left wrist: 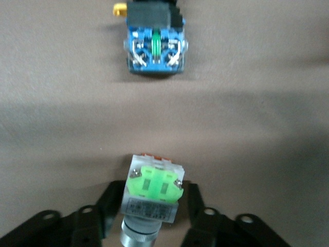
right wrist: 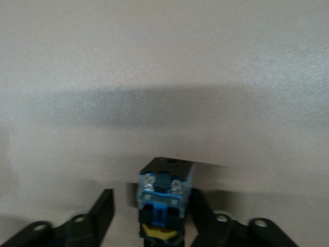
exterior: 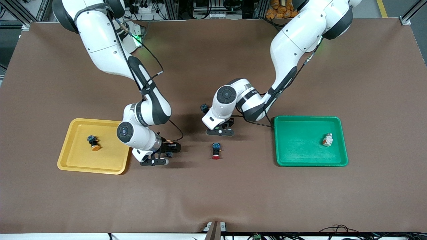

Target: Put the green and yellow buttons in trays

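My left gripper (exterior: 220, 132) is low over the mat between the trays. In the left wrist view its open fingers (left wrist: 154, 194) stand close on either side of the whitish green-marked button (left wrist: 153, 188), which lies on the mat. My right gripper (exterior: 156, 162) is low beside the yellow tray (exterior: 68, 150). It is open (right wrist: 151, 207) around a black-bodied button with a yellow cap (right wrist: 165, 198), with a gap on one side only. Another yellow-capped button (exterior: 93, 142) lies in the yellow tray. The whitish orange-red-marked button (exterior: 328, 139) lies in the green tray (exterior: 300, 143).
A black switch with a red cap (exterior: 216, 151) lies on the brown mat, nearer to the front camera than my left gripper. The left wrist view shows its blue base (left wrist: 154, 46). Both arms reach low over the middle of the table.
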`<state>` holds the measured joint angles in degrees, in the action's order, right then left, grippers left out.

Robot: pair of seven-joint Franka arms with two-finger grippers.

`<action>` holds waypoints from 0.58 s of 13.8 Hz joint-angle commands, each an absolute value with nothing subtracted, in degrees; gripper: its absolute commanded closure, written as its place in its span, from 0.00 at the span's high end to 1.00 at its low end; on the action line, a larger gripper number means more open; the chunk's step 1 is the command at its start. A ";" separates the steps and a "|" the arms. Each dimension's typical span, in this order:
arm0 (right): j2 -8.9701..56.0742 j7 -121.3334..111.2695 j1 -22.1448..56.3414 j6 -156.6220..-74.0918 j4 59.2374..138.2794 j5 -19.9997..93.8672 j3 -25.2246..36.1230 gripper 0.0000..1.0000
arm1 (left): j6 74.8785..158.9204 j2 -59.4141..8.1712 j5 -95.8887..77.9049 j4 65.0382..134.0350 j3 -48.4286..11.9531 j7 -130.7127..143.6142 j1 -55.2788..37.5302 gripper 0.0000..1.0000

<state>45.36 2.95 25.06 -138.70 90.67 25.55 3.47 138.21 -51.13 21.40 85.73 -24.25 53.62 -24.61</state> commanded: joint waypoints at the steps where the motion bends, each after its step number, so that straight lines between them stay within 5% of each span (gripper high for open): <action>1: 44.74 1.50 24.52 -138.25 90.88 25.14 3.43 0.00 | 137.20 -49.93 22.94 85.25 -23.99 53.88 -23.39 0.00; 5: 43.43 -2.89 24.35 -137.55 90.70 24.96 5.44 0.00 | 128.60 -43.70 22.94 85.87 -24.78 51.17 -17.77 0.00; 8: 38.96 -11.48 22.42 -128.54 90.62 24.87 9.57 0.00 | 121.66 -39.91 22.76 87.27 -25.58 43.80 -12.50 0.00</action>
